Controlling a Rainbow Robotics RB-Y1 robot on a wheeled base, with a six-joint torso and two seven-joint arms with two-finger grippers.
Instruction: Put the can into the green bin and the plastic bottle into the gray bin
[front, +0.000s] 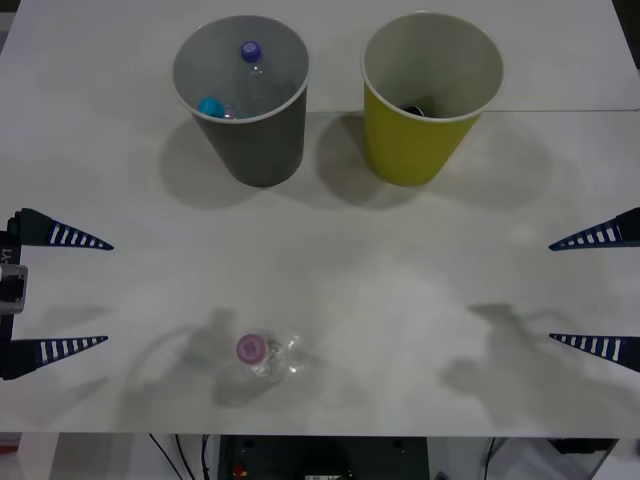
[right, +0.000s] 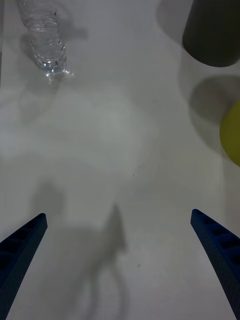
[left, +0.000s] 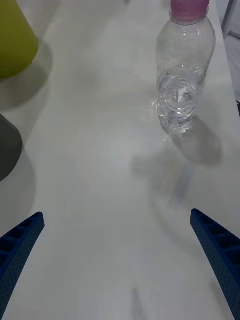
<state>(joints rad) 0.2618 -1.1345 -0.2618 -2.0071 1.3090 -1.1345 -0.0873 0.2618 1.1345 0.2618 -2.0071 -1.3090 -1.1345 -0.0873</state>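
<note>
The plastic bottle (front: 264, 353), clear with a pink cap, stands upright near the table's front edge, left of centre. At the back stand the gray bin (front: 262, 150) and, to its right, the green bin (front: 410, 150). A dark thing (front: 413, 108) lies at the green bin's bottom; I cannot tell whether it is the can. My left gripper (front: 107, 292) is open at the left edge, well left of the bottle. My right gripper (front: 550, 292) is open at the right edge. The left wrist view has the bottle (left: 182, 75) ahead of the open fingers (left: 20, 240).
Inside the gray bin lie a purple-capped bottle (front: 250, 52) and a cyan-capped bottle (front: 210, 105). The white table (front: 400, 300) ends just in front of the pink-capped bottle. The right wrist view shows that bottle (right: 47, 45) far off, with the gray bin (right: 212, 30) and the green bin (right: 232, 132).
</note>
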